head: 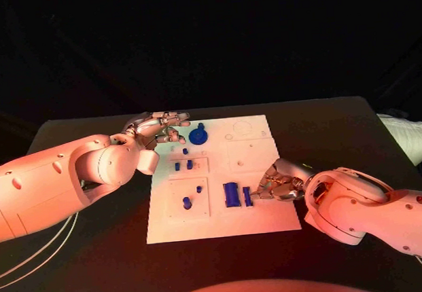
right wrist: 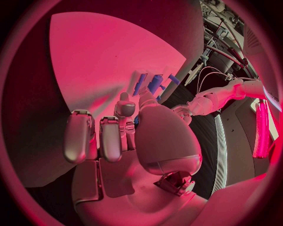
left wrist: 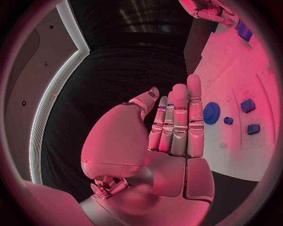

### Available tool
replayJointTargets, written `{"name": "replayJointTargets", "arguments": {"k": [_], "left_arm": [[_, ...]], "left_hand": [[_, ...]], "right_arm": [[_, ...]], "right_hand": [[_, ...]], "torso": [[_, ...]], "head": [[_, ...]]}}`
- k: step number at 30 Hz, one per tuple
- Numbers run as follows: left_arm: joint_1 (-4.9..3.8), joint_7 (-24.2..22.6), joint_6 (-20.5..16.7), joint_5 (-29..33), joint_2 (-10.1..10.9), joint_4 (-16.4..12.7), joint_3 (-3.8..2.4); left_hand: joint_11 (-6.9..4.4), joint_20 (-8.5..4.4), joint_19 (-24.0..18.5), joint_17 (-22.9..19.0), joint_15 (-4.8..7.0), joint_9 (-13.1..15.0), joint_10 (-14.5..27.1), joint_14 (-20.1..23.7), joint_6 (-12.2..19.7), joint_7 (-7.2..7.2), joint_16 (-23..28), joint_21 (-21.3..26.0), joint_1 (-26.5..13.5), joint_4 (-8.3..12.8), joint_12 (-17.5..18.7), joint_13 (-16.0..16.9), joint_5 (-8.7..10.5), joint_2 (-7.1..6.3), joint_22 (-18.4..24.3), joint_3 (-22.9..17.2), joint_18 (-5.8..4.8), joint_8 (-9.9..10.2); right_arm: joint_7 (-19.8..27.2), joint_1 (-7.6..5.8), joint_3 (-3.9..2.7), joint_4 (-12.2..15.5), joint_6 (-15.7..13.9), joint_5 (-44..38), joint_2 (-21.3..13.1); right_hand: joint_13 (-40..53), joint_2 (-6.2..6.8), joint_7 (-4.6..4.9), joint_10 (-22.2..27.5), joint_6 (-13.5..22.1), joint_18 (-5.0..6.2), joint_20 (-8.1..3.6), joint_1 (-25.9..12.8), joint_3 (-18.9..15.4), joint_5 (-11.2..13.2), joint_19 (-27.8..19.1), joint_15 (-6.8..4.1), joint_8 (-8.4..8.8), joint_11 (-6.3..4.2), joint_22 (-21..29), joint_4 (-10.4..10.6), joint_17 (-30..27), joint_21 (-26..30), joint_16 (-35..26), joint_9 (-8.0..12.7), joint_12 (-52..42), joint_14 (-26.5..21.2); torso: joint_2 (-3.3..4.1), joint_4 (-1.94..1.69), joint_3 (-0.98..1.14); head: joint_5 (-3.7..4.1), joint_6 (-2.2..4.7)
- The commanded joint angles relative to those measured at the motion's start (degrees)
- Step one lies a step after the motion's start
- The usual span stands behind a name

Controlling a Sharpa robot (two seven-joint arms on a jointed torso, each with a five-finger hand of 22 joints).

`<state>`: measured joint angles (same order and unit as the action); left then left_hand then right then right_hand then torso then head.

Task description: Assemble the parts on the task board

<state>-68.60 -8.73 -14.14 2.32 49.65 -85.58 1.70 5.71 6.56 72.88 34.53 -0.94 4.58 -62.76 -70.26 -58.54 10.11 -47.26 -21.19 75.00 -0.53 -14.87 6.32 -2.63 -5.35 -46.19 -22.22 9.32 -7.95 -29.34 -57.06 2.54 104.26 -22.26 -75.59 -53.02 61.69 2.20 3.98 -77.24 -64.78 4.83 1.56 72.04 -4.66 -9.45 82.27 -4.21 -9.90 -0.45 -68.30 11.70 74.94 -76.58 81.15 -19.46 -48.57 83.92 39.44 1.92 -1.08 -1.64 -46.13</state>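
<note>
The white task board (head: 266, 216) lies mid-table. My left hand (head: 160, 128) hovers at the board's far left corner, fingers straight and together, holding nothing; its fingertips (left wrist: 193, 82) reach beside the blue gear (head: 198, 135) (left wrist: 211, 113). My right hand (head: 278, 181) sits low over the board's right side with its fingers (right wrist: 111, 139) curled in. It holds nothing. Just left of it stand a wide blue block (head: 232, 194) (right wrist: 154, 84) and a thin blue bar (head: 248, 196).
Two small blue pegs (head: 177, 166) (head: 190, 164) and a blue stud (head: 184, 151) sit left of centre; a blue oval (head: 187, 202) lies nearer the front. Bare black table (head: 357, 128) surrounds the board. White cables (head: 33, 259) hang at the left.
</note>
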Motion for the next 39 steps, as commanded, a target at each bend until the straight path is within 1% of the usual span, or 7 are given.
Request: {"name": "replayJointTargets", "arguments": {"k": [1,7,12,30,35,36,39], "left_arm": [[0.01,-0.39,0.83,-0.18,-0.11,0.16,-0.01],[0.03,-1.09,0.77,-0.18,-0.31,0.86,0.05],[0.16,-3.47,0.92,0.08,-0.74,1.45,0.07],[1.64,-11.55,-4.13,1.35,-4.75,7.97,0.07],[2.37,-12.23,-4.97,2.11,-6.12,9.48,0.06],[2.25,-9.44,-3.35,0.88,-5.79,9.14,0.11],[2.37,-9.66,-3.85,0.82,-5.78,8.89,0.08]], "left_hand": [[0.15,-0.01,0.24,-0.06,-0.07,-0.06,0.45,0.45,0.26,-0.05,-0.27,0.32,0.40,0.28,-0.32,0.09,-0.36,-0.07,0.06,-0.03,1.04,-0.28],[0.16,0.00,0.26,-0.11,-0.08,-0.07,0.50,0.50,0.30,-0.05,-0.29,0.41,0.34,0.27,-0.44,0.10,-0.35,-0.11,0.12,0.07,1.03,-0.35],[-0.06,0.11,-0.93,-0.58,-0.14,-0.03,0.31,1.86,0.10,-0.51,0.53,1.36,-0.03,0.13,-0.93,0.17,-0.34,-0.34,0.58,0.54,0.99,-0.76],[3.32,7.20,-25.08,-18.78,-6.45,-0.76,1.34,15.95,1.23,-2.00,34.14,17.60,1.11,1.78,7.59,-2.71,-0.25,-0.88,15.30,-1.29,0.85,2.41],[3.09,7.57,-23.83,-20.81,-6.35,-0.76,0.13,13.90,0.40,-1.48,36.56,17.53,1.44,2.14,8.97,-2.72,-0.27,-0.49,18.06,-1.48,1.31,2.99],[0.50,3.38,-38.88,-24.59,-4.15,-4.58,19.16,31.22,18.18,-4.08,39.36,21.19,-21.72,0.53,10.44,-6.32,2.63,1.01,26.02,5.68,-2.29,7.95],[0.06,2.75,-40.85,-25.50,-3.85,-4.58,21.77,33.38,20.50,-4.42,40.17,21.19,-24.95,0.53,14.87,-6.32,2.63,5.35,27.71,6.69,-2.12,7.95]], "right_arm": [[5.84,-1.19,-0.25,0.41,-3.04,6.62,-0.93],[15.74,-4.53,-0.36,-1.00,-2.97,21.97,-2.15],[27.75,-6.70,-0.38,-5.04,-2.27,37.05,-1.77],[48.45,-8.00,-0.80,-28.10,7.73,65.10,9.13],[49.41,-7.85,-0.92,-32.50,9.06,66.04,11.32],[45.82,-7.94,-0.88,-31.51,5.36,63.19,10.85],[46.06,-7.85,-0.91,-31.19,4.86,63.42,10.80]], "right_hand": [[-0.95,-0.13,0.18,1.05,0.68,-0.37,0.09,0.76,-0.72,-0.51,-0.41,-0.11,0.32,0.11,0.26,-0.16,2.79,0.40,-0.82,0.00,1.48,3.71],[-6.45,-1.19,1.26,5.40,3.31,1.12,0.76,3.54,-1.44,-0.75,-3.81,0.71,1.57,1.11,8.05,-1.91,-3.70,6.06,-6.77,0.28,9.72,1.92],[-13.86,-3.30,3.00,12.18,6.49,5.71,1.92,10.13,0.07,2.08,-15.96,1.95,3.12,2.52,35.30,-5.81,-25.73,28.33,-29.89,0.74,19.81,-5.77],[-54.23,-4.41,6.22,13.31,10.23,5.82,10.33,12.35,10.13,4.70,-23.50,10.11,6.29,8.27,60.91,-12.38,-62.11,65.50,-77.46,8.37,44.81,-19.36],[-58.11,-4.17,6.41,12.60,9.66,5.85,10.50,9.76,12.58,4.80,-21.57,10.22,6.26,8.36,63.30,-14.34,-66.61,68.30,-77.52,10.07,44.75,-18.76],[-61.69,-2.20,3.05,32.32,26.40,2.29,6.89,-14.37,9.79,9.45,-40.21,8.45,9.90,5.87,68.30,-11.70,-68.65,70.54,-81.15,12.71,48.57,-38.78],[-61.69,-2.20,2.83,34.79,28.59,2.29,6.36,-18.43,9.81,9.45,-42.28,4.21,9.90,5.65,68.30,-11.70,-69.53,71.17,-81.15,13.32,48.57,-41.07]], "torso": [[-0.22,-0.03,-0.01],[-0.69,-0.02,-0.13],[-1.25,0.00,-0.25],[-5.11,1.34,-0.23],[-5.75,1.34,-0.20],[-5.14,1.28,-0.25],[-5.27,1.15,-0.19]], "head": [[0.15,0.15],[0.28,0.42],[0.38,1.07],[0.04,5.49],[-0.17,6.34],[0.01,5.71],[0.07,5.96]]}}
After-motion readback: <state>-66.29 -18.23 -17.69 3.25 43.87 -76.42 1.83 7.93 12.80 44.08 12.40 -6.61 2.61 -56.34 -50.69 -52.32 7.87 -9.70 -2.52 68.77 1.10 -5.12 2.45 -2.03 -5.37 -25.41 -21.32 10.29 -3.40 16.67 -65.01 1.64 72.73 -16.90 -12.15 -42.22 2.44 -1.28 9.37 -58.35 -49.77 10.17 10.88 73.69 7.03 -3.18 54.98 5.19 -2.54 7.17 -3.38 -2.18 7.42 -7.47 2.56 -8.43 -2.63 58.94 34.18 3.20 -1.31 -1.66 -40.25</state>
